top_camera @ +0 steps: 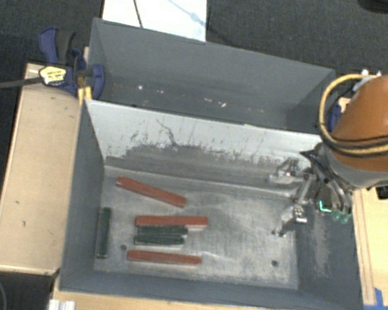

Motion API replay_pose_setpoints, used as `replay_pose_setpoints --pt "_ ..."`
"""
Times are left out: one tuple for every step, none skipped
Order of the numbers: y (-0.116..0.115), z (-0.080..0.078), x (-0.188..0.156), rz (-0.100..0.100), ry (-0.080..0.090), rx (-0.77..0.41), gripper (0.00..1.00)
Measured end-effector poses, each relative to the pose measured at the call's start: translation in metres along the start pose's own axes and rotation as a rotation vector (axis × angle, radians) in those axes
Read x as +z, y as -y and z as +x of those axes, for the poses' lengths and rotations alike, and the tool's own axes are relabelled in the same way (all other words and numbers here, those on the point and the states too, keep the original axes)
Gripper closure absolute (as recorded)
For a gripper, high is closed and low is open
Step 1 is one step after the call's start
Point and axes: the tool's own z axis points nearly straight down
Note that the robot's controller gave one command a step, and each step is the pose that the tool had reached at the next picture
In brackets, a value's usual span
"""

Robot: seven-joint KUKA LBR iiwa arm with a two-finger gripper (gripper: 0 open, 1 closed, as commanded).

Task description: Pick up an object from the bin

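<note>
Orange wrist cover (384, 115), right of frame, carries my end effector (291, 221) low over bare bin (206, 79) floor; open or closed, I cannot tell. Red-brown bars (163, 257) and dark green bars (159, 235) lie flat at lower left, well apart from it, none gripped.

The setting was a robotics laboratory test cell: a grey metal bin (206, 79) sat amid dark carpet (288, 20), a cabled robot arm (382, 118) with an orange cover reached in, and a black cable (0, 86) ran across the floor
</note>
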Motion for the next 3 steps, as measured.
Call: replay_pose_setpoints --pt "0.0 -0.002 -0.004 0.001 0.008 -0.001 0.0" --pt "-0.026 -0.018 0.046 0.001 0.016 -0.01 0.0" --pt "-0.046 0.002 0.117 0.0 0.011 -0.041 0.0"
